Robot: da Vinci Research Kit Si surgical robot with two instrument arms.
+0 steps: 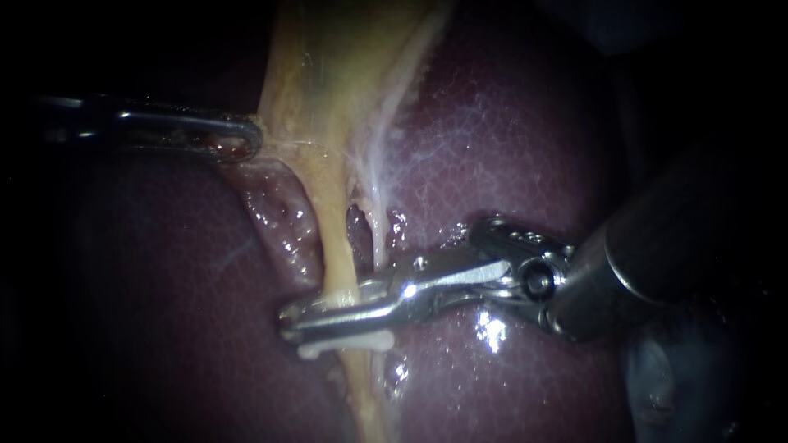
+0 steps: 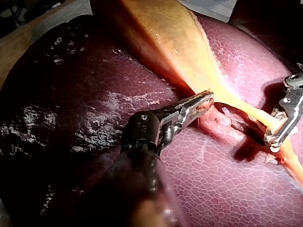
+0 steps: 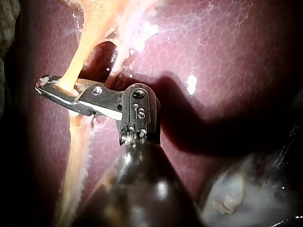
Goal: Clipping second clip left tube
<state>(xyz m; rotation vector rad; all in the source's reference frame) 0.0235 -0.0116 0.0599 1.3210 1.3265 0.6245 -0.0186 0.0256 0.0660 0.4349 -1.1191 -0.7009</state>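
Yellow, soft and likely slippery, the left tube (image 1: 335,246) is gripped crosswise by the jaws of the right instrument (image 1: 291,318), just beside a white clip (image 1: 345,344); the gallbladder (image 1: 328,74) is clamped by the left instrument (image 1: 253,141).

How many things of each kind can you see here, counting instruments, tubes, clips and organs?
Instruments: 2, the left instrument and the right instrument
Tubes: 2, the yellow tube and the pale tube
Clips: 1, the white clip
Organs: 2, the liver and the gallbladder
Total: 7
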